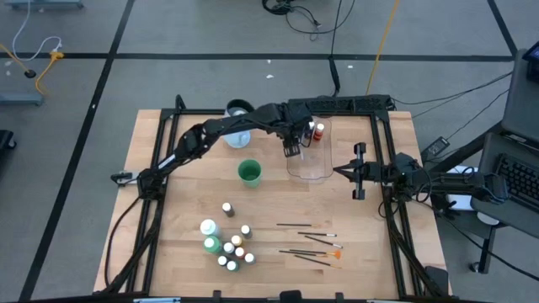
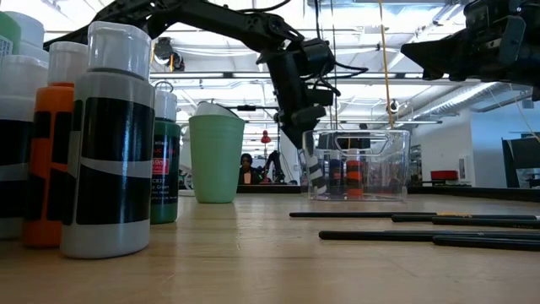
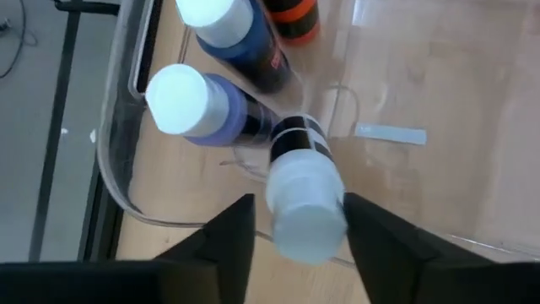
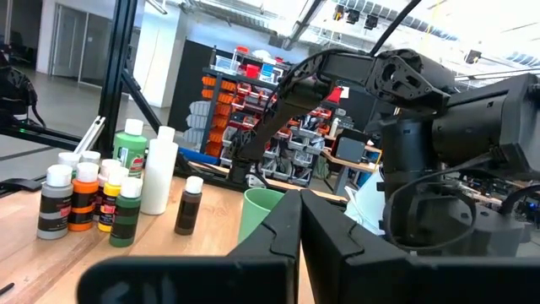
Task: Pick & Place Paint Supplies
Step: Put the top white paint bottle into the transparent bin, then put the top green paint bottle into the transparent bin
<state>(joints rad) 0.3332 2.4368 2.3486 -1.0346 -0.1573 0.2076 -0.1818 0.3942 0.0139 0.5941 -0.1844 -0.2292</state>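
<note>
A clear tub point(image 1: 313, 167) stands at the table's far middle and holds two blue bottles point(image 3: 211, 105) and an orange one point(image 3: 295, 17). My left gripper point(image 3: 299, 203) hangs open over the tub's left rim point(image 1: 292, 151). Its fingers stand on either side of the white cap of a tilted black-labelled bottle point(image 3: 297, 139), seen under the gripper in the low view point(image 2: 315, 173). More small bottles point(image 1: 227, 244) stand grouped near the front. Thin dark brushes point(image 1: 312, 244) lie to their right. My right gripper point(image 1: 341, 171) waits shut at the right, clear of the tub. My left gripper's fingers come from above, slanting down, around the bottle's white cap point(image 3: 305, 211). A gap shows beside one finger point(image 3: 232, 241); whether the other finger point(image 3: 375, 241) touches the cap I cannot tell. The bottle tilts, its base lower in the tub.
A green cup point(image 1: 249, 172) stands just left of the tub, and a pale-blue jug point(image 1: 238, 136) sits under my left arm. One lone bottle point(image 1: 227, 208) stands apart from the group. Bare wood lies between the cup and the brushes.
</note>
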